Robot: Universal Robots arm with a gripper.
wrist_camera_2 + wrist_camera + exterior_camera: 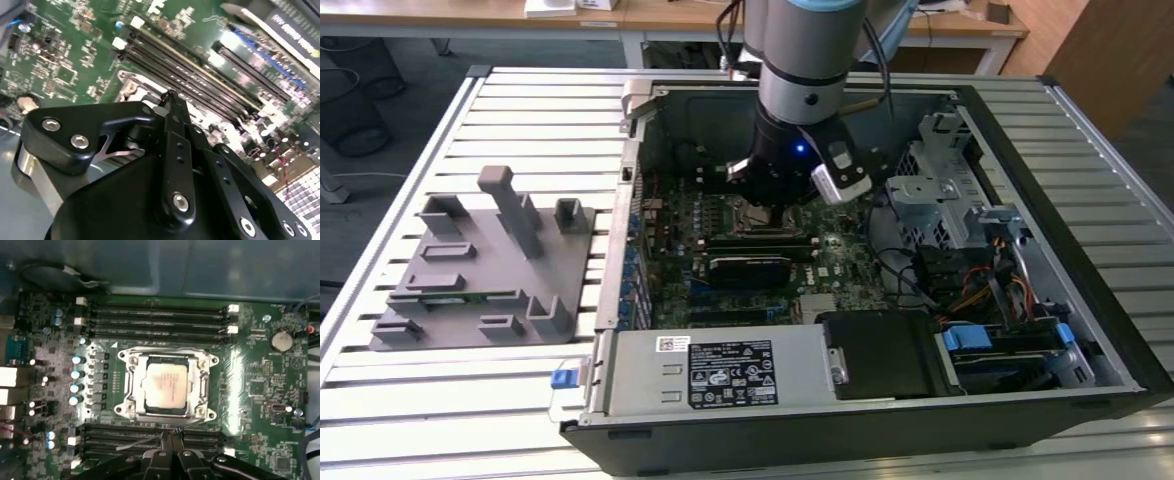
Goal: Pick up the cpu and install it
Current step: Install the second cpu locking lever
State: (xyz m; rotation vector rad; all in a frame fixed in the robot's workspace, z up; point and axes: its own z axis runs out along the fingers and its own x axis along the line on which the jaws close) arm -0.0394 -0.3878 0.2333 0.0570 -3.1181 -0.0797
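In the first wrist view the cpu [166,386], a pale silver square, lies flat inside the metal socket frame [129,385] in the middle of the green motherboard. My gripper [171,434] sits just past the socket's edge, over the nearer bank of memory slots [150,442]. Its black fingers are shut tip to tip, with nothing held between them. A thin grey metal lever [137,442] lies across those slots beside the fingertips. The second wrist view shows the shut gripper [170,96] close above the board. In the exterior view the gripper [771,208] reaches down into the open computer case [1067,330].
A grey parts fixture [480,270] stands on the slatted table at the exterior view's left. Inside the case are the power supply [720,372], a drive cage [947,190] and bundled cables [961,275]. A second bank of memory slots [155,315] lies beyond the socket.
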